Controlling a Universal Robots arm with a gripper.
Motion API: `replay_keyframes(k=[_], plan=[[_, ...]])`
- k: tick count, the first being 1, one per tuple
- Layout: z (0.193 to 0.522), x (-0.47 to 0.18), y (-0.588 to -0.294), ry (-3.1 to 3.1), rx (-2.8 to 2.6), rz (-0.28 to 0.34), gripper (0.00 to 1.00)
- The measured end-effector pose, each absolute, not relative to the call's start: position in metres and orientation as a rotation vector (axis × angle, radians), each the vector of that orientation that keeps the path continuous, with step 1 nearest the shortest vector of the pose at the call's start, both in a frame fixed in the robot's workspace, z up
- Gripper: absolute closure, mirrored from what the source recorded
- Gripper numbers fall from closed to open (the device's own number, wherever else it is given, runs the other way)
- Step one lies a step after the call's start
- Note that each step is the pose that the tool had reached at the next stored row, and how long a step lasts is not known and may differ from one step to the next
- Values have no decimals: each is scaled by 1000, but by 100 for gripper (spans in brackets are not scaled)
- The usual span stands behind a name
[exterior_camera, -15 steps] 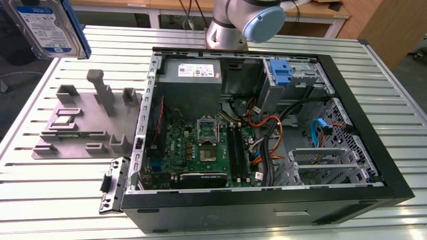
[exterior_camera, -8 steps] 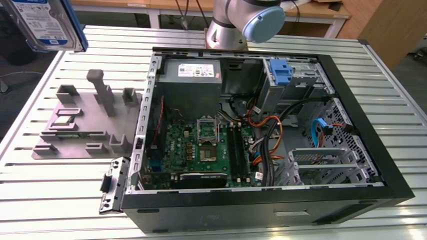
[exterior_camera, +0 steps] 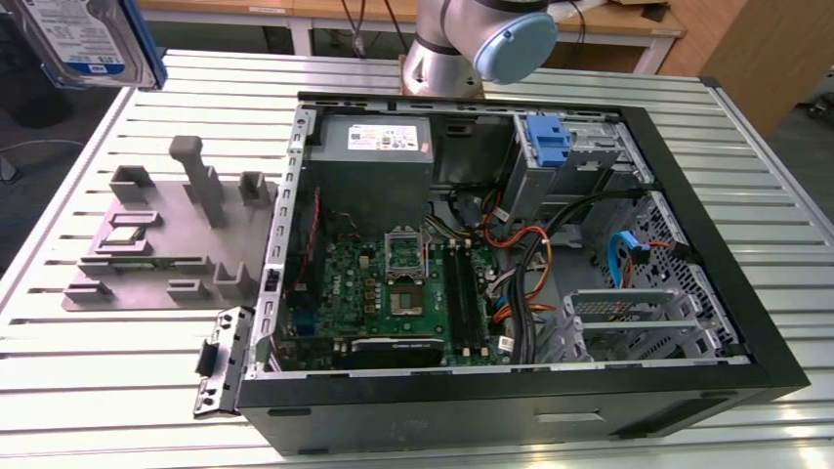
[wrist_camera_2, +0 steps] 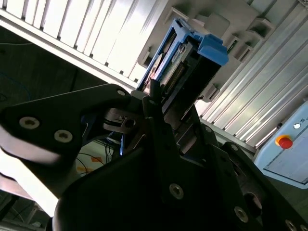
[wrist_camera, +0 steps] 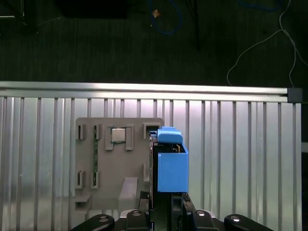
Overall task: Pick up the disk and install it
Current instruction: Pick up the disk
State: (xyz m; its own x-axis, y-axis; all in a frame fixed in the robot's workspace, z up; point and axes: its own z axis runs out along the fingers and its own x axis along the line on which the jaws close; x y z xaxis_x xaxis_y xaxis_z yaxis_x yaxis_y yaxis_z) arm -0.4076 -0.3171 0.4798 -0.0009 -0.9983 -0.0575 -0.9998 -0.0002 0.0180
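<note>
the gripper (wrist_camera: 162, 198) is clamped on one end of the disk (wrist_camera: 171, 163), with the drive's blue bracket facing out in both wrist views. in the exterior view the disk (exterior_camera: 78, 39) hangs high at the exterior view's left, above the table (exterior_camera: 92, 391) and well apart from the open case (exterior_camera: 521, 410). a grey fixture (wrist_camera: 103, 163) lies on the table below it.

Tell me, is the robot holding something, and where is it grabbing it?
Yes. The gripper holds the disk, pinched at its end nearest the wrist.
</note>
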Motion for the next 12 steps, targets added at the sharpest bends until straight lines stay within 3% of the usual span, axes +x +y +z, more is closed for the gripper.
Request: replay_keyframes(k=[12], plan=[[483, -406, -317, 2201, -2201, 83, 65]])
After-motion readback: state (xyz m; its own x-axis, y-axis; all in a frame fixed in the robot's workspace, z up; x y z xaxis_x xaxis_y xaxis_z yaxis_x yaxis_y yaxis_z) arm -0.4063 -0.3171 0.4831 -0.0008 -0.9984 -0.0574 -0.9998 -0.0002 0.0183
